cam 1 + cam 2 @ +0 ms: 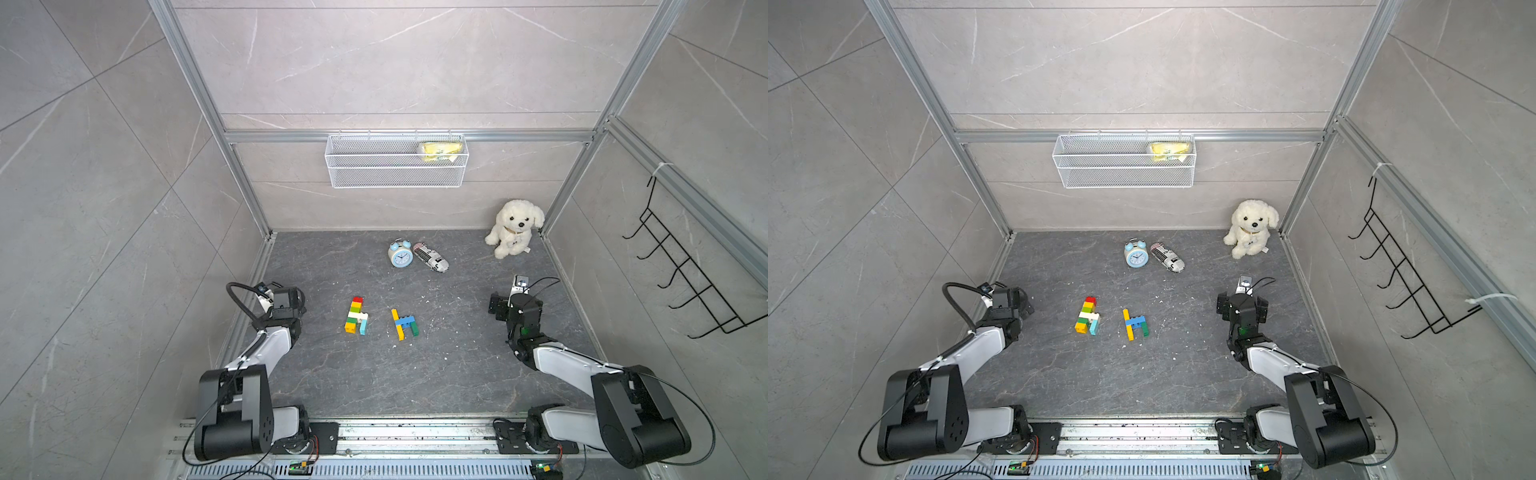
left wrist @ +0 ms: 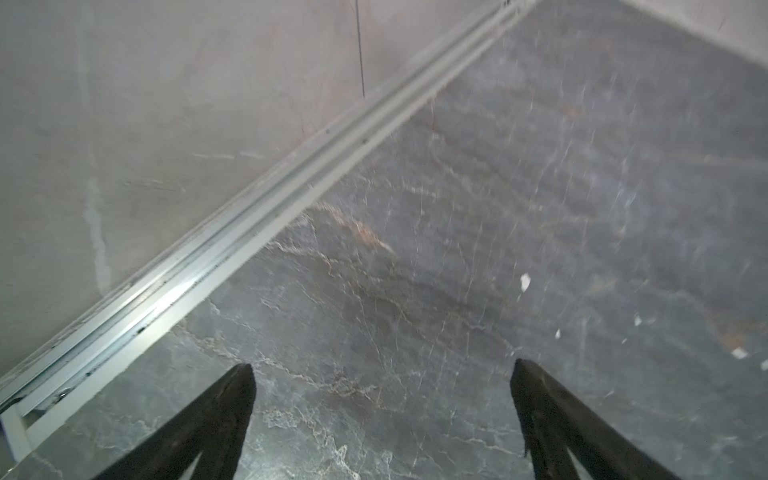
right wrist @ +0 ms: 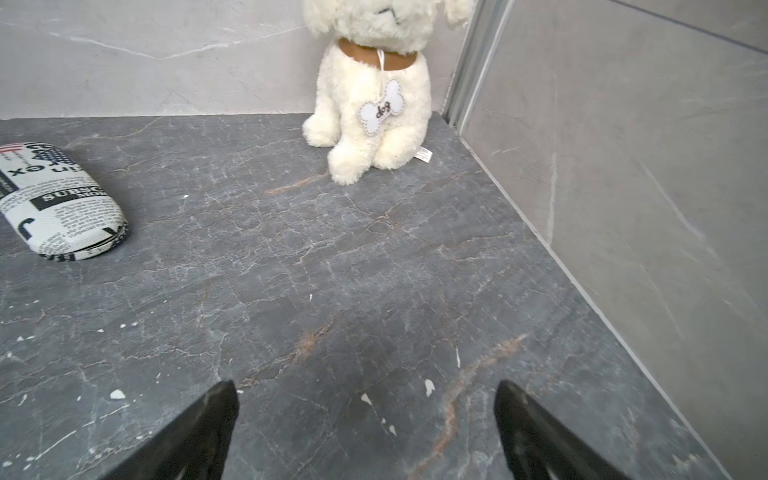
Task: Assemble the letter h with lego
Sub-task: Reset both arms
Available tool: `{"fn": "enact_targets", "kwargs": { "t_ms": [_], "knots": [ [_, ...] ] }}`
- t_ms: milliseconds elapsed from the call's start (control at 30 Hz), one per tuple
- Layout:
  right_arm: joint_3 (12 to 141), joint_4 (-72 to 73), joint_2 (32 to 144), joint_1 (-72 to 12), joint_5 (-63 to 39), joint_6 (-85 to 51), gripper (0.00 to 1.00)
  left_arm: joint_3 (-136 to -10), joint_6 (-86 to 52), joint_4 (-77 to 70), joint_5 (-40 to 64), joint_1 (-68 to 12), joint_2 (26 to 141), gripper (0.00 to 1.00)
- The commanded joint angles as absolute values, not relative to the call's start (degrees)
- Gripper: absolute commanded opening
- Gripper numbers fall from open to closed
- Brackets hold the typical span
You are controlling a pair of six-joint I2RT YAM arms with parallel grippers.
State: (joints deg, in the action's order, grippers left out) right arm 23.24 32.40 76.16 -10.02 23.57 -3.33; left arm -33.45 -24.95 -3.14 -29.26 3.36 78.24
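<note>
Two lego builds lie flat mid-table in both top views. One is a red, yellow, green and white column (image 1: 356, 316) (image 1: 1088, 316) with a light blue leg. The other is a yellow bar with a blue crosspiece and a green leg (image 1: 404, 323) (image 1: 1134, 323). My left gripper (image 1: 286, 299) (image 1: 1007, 301) (image 2: 382, 370) hovers open and empty near the left wall, well left of the lego. To the right of the lego, my right gripper (image 1: 513, 301) (image 1: 1241, 303) (image 3: 365, 388) is open and empty, facing the back right corner. Neither wrist view shows any lego.
A blue alarm clock (image 1: 400, 254) and a newsprint case (image 1: 431, 257) (image 3: 54, 203) lie behind the lego. A white plush dog (image 1: 515, 227) (image 3: 370, 104) sits in the back right corner. A wire basket (image 1: 397, 162) hangs on the back wall, a hook rack (image 1: 685, 274) on the right wall. White flecks dot the tabletop.
</note>
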Motion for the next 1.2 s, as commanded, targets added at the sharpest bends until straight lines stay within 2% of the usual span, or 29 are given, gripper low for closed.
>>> {"fn": "enact_targets", "kwargs": {
  "t_ms": [0,133,300,333,433,500,600,1167],
  "knots": [
    [23.20,40.38,79.00,-9.19,19.70,-2.11,1.00,-31.78,-17.61,-18.19,-27.55,3.16,80.65,0.99],
    [19.87,47.24,80.76,-7.30,17.52,-3.67,1.00,-29.12,-11.16,-25.73,-24.11,2.82,80.23,0.99],
    [12.59,68.75,88.58,-7.32,14.85,-2.01,1.00,-19.72,-6.49,-45.29,-21.17,1.71,80.43,0.99],
    [11.86,71.59,89.25,-7.30,14.80,-1.38,1.00,-20.35,-5.33,-44.74,-20.27,1.23,81.09,0.99],
    [11.54,70.63,88.70,-7.33,14.29,-1.38,1.00,-18.89,-2.75,-49.00,-14.91,0.79,82.94,0.99],
    [11.94,69.65,88.41,-7.31,14.39,-1.38,1.00,-16.32,-0.91,-58.05,-13.99,0.26,86.61,1.00],
    [19.64,54.11,87.82,-7.44,14.36,-1.30,1.00,-20.12,-1.68,-50.20,-13.64,0.32,86.14,1.00],
    [18.65,56.34,88.07,-7.61,14.52,-1.20,1.00,-20.56,-2.29,-48.87,-11.07,1.83,86.22,1.00]
  ]
}}
